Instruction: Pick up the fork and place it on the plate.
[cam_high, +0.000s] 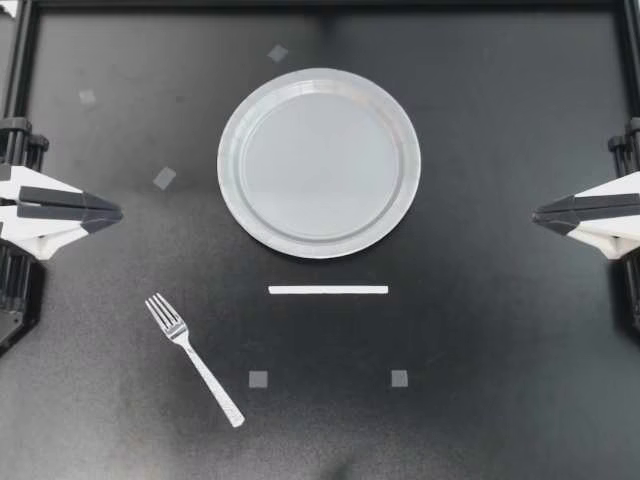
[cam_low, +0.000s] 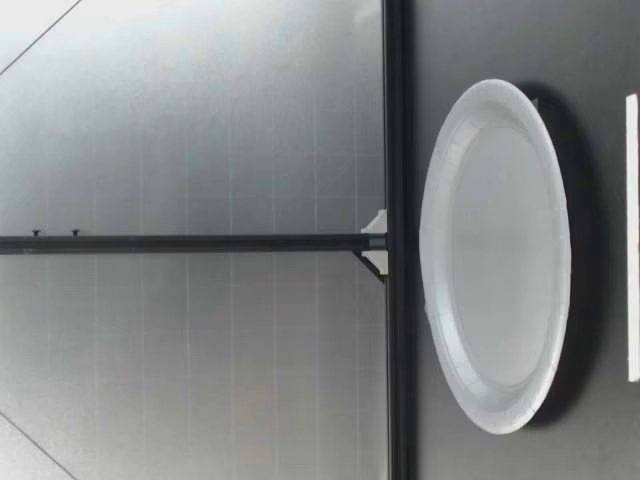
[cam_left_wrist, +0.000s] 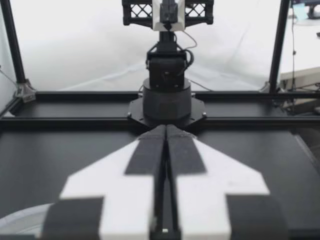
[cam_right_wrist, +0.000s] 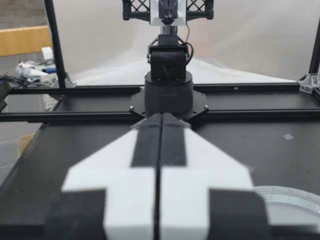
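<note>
The fork (cam_high: 193, 358) lies apart from the paper plate (cam_high: 318, 162), nearer the left gripper (cam_high: 112, 214) (pinched closed); the right gripper (cam_high: 541, 217) is closed too.

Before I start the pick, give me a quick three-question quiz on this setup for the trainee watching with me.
1. Multiple choice: which gripper is nearer the fork? A. left gripper B. right gripper
2. Short answer: what lies on the plate now?
3. True or false: both grippers stand open.
Key: 1. A. 2. Nothing; the fork lies apart from it. 3. False; both are shut, holding nothing.
</note>
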